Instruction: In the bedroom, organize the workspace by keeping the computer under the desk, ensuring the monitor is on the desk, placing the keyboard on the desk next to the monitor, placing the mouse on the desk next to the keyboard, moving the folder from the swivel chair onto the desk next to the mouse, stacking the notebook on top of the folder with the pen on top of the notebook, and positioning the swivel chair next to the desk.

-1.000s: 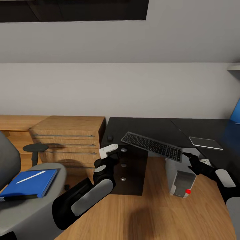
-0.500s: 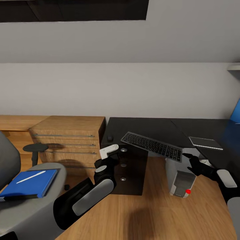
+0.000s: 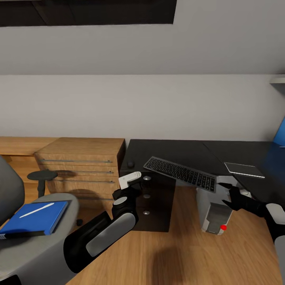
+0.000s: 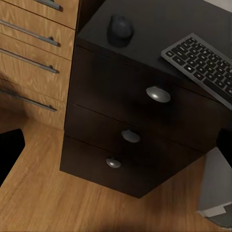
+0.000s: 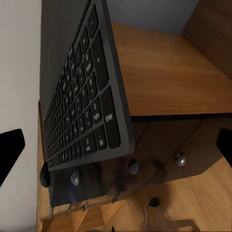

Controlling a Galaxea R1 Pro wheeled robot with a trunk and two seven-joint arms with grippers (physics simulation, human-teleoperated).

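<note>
Backing my right gripper (image 3: 226, 194) off the keyboard (image 3: 180, 173), fingers apart, leaving it overhanging the desk's (image 3: 174, 152) front edge over the computer (image 3: 213, 213), mouse (image 3: 130, 163) near the left edge; left gripper's fingers can't be judged.

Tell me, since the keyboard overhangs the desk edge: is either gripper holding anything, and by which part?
Nothing is held. The right gripper is open, jaws just clear of the keyboard; the left gripper is open too.
</note>
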